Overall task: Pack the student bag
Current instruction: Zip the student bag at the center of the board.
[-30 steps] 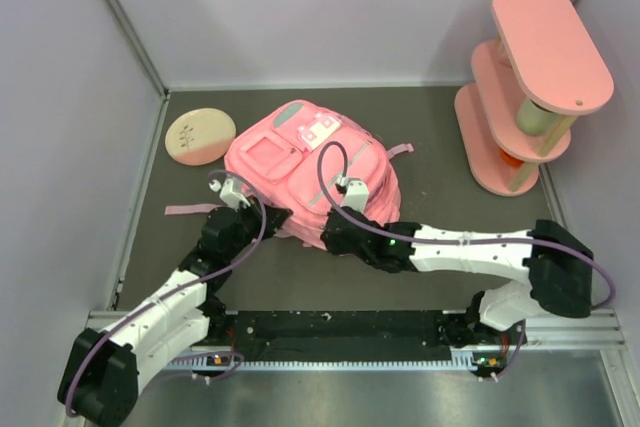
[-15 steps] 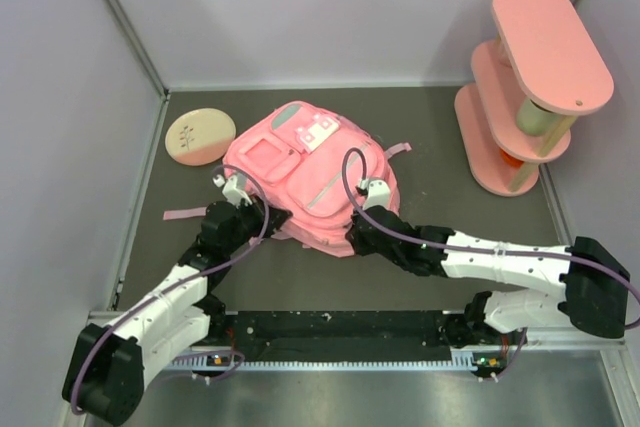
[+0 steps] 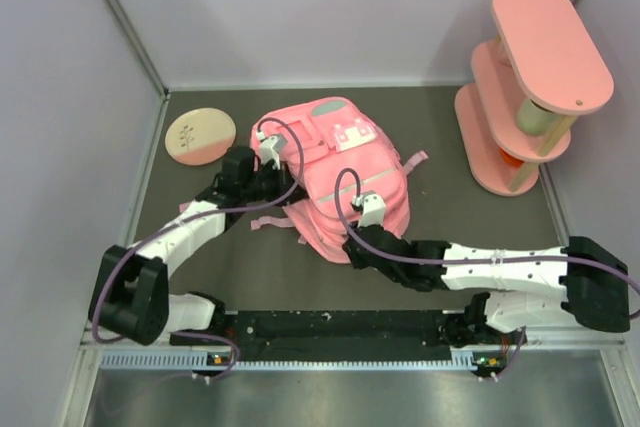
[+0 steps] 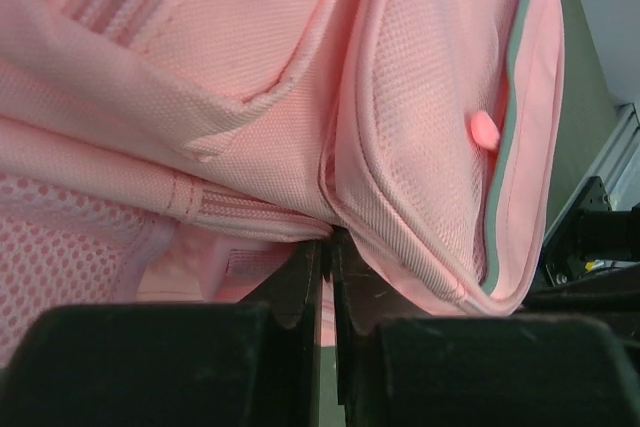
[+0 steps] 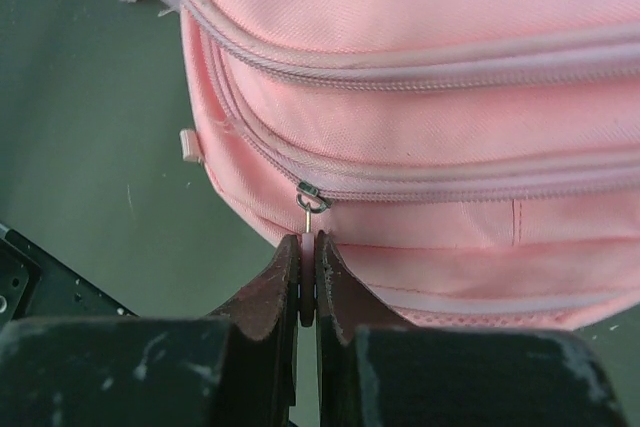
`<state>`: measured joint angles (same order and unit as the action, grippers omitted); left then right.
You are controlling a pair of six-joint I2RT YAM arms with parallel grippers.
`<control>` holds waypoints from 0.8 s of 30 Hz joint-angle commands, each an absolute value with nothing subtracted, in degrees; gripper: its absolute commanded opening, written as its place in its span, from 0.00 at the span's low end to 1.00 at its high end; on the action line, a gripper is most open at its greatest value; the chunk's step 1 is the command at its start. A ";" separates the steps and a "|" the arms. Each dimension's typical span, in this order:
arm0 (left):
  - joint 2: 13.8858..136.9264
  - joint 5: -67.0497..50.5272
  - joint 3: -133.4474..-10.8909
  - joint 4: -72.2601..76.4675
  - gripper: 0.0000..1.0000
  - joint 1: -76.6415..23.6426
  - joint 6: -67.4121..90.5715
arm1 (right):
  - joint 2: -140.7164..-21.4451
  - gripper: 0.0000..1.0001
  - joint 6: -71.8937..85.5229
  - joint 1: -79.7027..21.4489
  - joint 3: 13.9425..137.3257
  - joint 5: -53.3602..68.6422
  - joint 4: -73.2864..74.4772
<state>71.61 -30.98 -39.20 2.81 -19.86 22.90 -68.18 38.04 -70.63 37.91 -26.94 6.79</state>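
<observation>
Top external: student bag (image 3: 330, 152) lengthwise near-far (left end effector (image 4: 328, 247) clamped on it, right end effector (image 5: 308, 242) on zipper-pull (image 5: 311, 205))

The student bag (image 3: 340, 162), a large pink fabric backpack with grey zipper strips and a small white patch, lies front-up mid-table on the dark surface, thin pink straps trailing out at both sides, its lower zippers apparently closed.

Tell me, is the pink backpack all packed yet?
Not yet. Done: nothing I can see; the backpack lies flat, its zippers in view shut. In hand: the right gripper pinches a zipper pull, and the left gripper seems to pinch the bag's side. To do: opening it and putting things in.
</observation>
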 commanded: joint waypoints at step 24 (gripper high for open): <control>62.74 -29.09 -15.12 38.91 0.83 -20.21 53.76 | -79.36 0.00 44.65 -68.91 47.11 -25.84 3.25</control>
<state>59.18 -26.02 -17.39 21.41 -19.40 44.51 -79.59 44.73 -69.87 45.93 -26.61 6.59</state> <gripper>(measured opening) 0.832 0.034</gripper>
